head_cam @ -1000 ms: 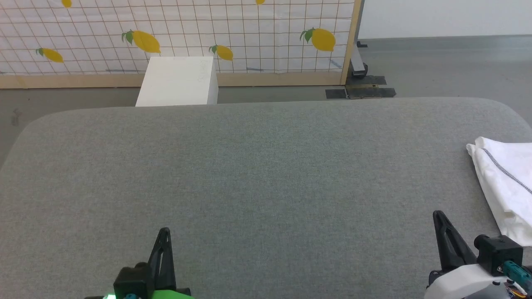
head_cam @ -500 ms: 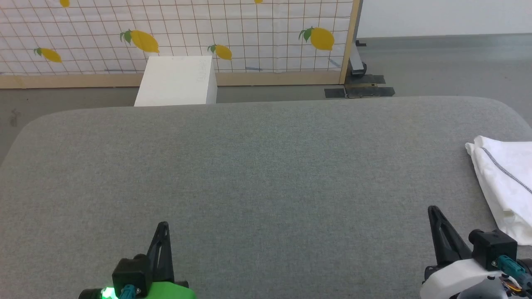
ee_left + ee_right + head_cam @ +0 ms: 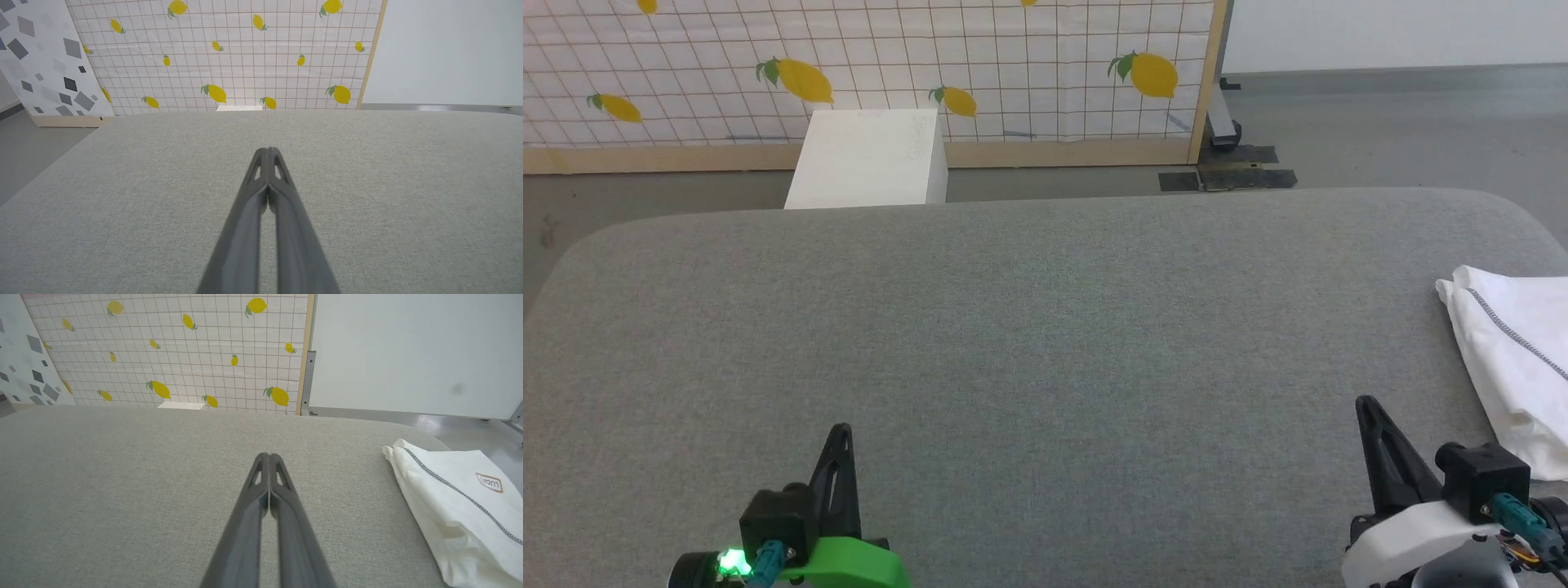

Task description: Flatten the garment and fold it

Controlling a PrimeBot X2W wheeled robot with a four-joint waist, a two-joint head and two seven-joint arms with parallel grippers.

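Note:
The garment is white fabric with dark zigzag stitching, lying folded at the right edge of the grey padded table. In the right wrist view the garment shows a small tan-bordered label on top. My right gripper is shut and empty near the front right, just left of the garment and apart from it; its fingers meet at the tip. My left gripper is shut and empty at the front left, tips together over bare table.
A white rigid box stands on the floor beyond the table's far edge. Behind it is a lemon-patterned grid screen in a wooden frame, with a dark floor bracket at its right end. A grey-patterned panel stands to the left.
Both grippers have crept a little forward over the table, staying shut. The head camera has shifted slightly. The garment lies as before.

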